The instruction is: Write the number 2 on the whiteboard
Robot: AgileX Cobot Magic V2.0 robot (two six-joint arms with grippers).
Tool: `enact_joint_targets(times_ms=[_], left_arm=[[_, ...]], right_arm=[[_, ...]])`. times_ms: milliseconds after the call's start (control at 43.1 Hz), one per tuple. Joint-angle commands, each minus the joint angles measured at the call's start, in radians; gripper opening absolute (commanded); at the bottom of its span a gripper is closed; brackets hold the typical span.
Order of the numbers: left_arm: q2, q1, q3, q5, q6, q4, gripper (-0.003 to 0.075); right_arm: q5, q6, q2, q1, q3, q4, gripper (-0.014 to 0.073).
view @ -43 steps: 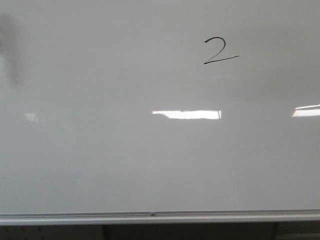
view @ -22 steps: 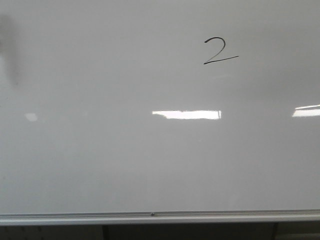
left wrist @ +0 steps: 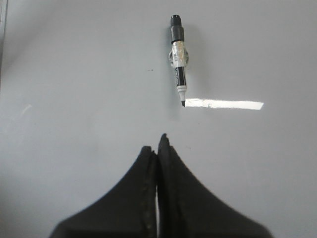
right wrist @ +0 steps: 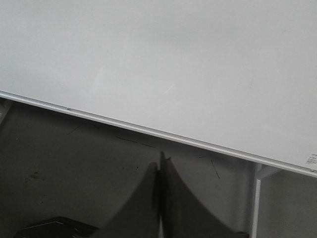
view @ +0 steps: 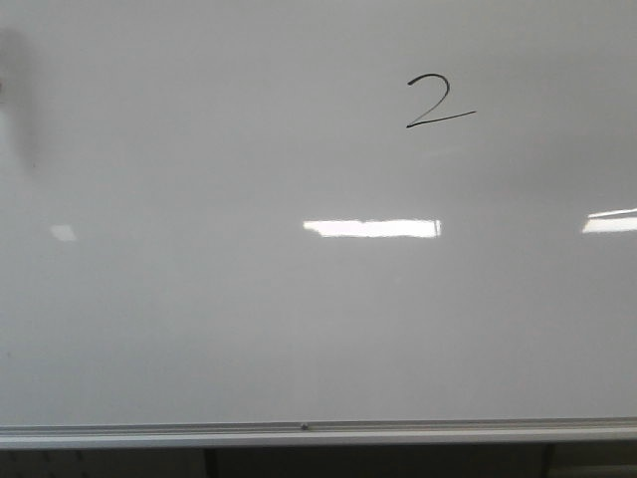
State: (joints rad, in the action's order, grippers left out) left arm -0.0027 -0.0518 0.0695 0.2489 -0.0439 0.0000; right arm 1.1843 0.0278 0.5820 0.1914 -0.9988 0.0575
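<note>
A hand-drawn black number 2 (view: 438, 102) stands in the upper right part of the whiteboard (view: 249, 319), which fills nearly the whole front view; its curved top and slanted base stroke read clearly against the glossy white-grey face. Bright rectangular light reflections (view: 372, 228) lie across the board below the digit, well apart from it, and a silver rail (view: 318, 433) runs along the board's lower edge. A dim grey smudge (view: 20, 95) shows at the far left of the board.

In the left wrist view the left gripper (left wrist: 158, 144) has its two dark fingers pressed together with nothing between them. Beyond the fingertips, apart from them, a black marker (left wrist: 178, 59) lies flat on the board's face, uncapped, its tip pointing toward the gripper and ending just beside a strip of reflected light (left wrist: 225, 104).

In the right wrist view the right gripper (right wrist: 159, 161) is likewise closed, fingers touching and empty. It hangs clear of the board, off past the railed edge (right wrist: 148, 131), over a dark grey area (right wrist: 74, 163). Neither arm appears in the front view
</note>
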Motion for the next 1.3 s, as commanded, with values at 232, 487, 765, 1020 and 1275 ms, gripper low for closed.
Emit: enact_joint_targets(times_ms=[232,487,765,1020,1275], left_arm=[[-0.028,-0.003,-0.108,-0.325,-0.009,-0.012,-0.002],[-0.028,-0.004,-0.108,-0.334,-0.009,-0.012,-0.002],[-0.028,-0.004,-0.108,-0.334,-0.009,-0.012,-0.002],[-0.028,-0.004,-0.108,-0.334,-0.009,-0.012,-0.002],[-0.028,-0.004,-0.108,-0.334,-0.009,-0.012,-0.002]], right_arm=[[-0.065,0.002,0.003,-0.007,-0.02,-0.008,-0.0069],[-0.065,0.002,0.003,-0.007,-0.02,-0.008,-0.0069],[-0.065,0.002,0.003,-0.007,-0.02,-0.008,-0.0069],[-0.065,0.002,0.003,-0.007,-0.02,-0.008,-0.0069],[-0.071,0.006,0.0,-0.007,-0.015,-0.01,-0.0069]])
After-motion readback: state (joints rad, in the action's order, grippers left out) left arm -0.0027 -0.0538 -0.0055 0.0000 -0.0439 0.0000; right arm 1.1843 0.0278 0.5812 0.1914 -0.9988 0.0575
